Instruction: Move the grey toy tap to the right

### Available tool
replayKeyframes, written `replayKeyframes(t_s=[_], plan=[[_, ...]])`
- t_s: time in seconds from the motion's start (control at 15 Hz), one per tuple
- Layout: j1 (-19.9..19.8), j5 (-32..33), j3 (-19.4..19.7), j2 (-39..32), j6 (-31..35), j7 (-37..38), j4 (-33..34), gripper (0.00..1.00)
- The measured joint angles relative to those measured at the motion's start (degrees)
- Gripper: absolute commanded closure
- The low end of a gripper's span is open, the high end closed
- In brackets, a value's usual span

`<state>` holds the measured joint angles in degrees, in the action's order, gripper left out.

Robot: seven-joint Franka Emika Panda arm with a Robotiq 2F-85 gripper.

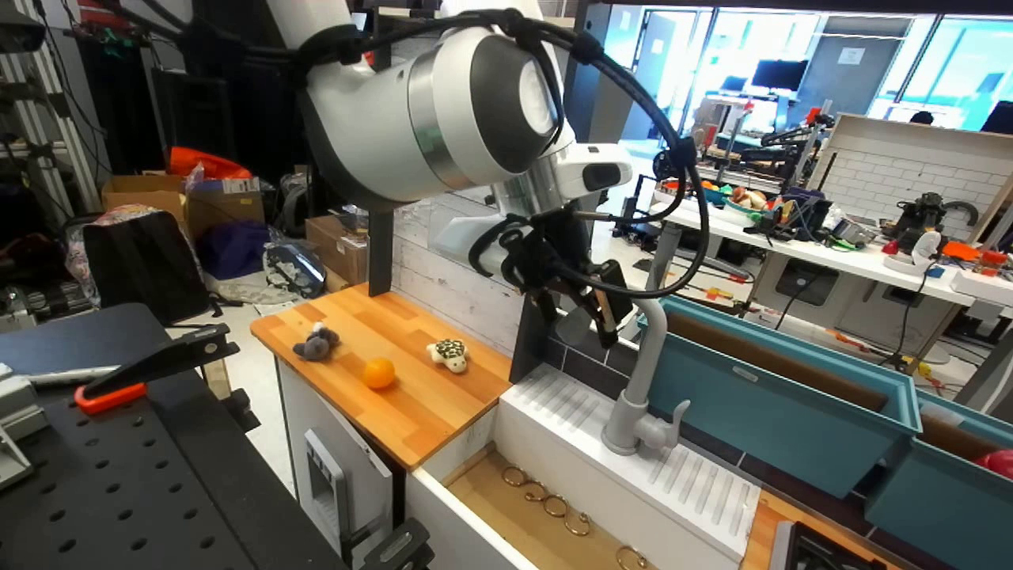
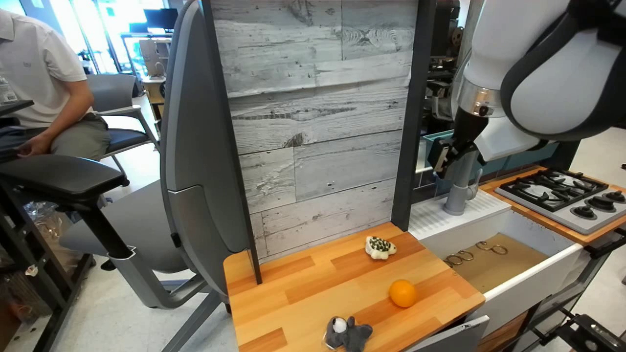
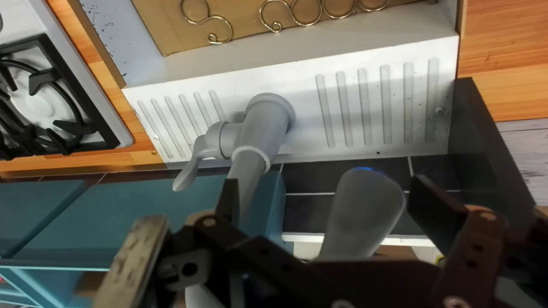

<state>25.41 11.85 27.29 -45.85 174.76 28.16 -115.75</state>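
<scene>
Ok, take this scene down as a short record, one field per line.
Tap: standing on the ribbed ledge
Gripper: open, fingers either side of the spout tip, contact unclear
Sink: metal curls on its brown bottom
Counter: orange, turtle toy, grey toy
Stove: across the sink from the counter
Bins: teal, past the ledge
Background: seated person, white shirt

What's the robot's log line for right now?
gripper: open | grey toy tap: standing on white drainboard | spout end: between jaws in wrist view | toy turtle: on wooden counter
</scene>
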Motion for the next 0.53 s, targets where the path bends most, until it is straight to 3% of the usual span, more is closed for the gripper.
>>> replayKeyframes(t_s=[0.27, 0.53], plan=[[4.61, -4.00, 3.66, -3.18, 4.18, -0.22, 0.68, 0.00], [6.91, -8.95, 4.89, -4.06, 6.65, -2.39, 0.60, 0.00]])
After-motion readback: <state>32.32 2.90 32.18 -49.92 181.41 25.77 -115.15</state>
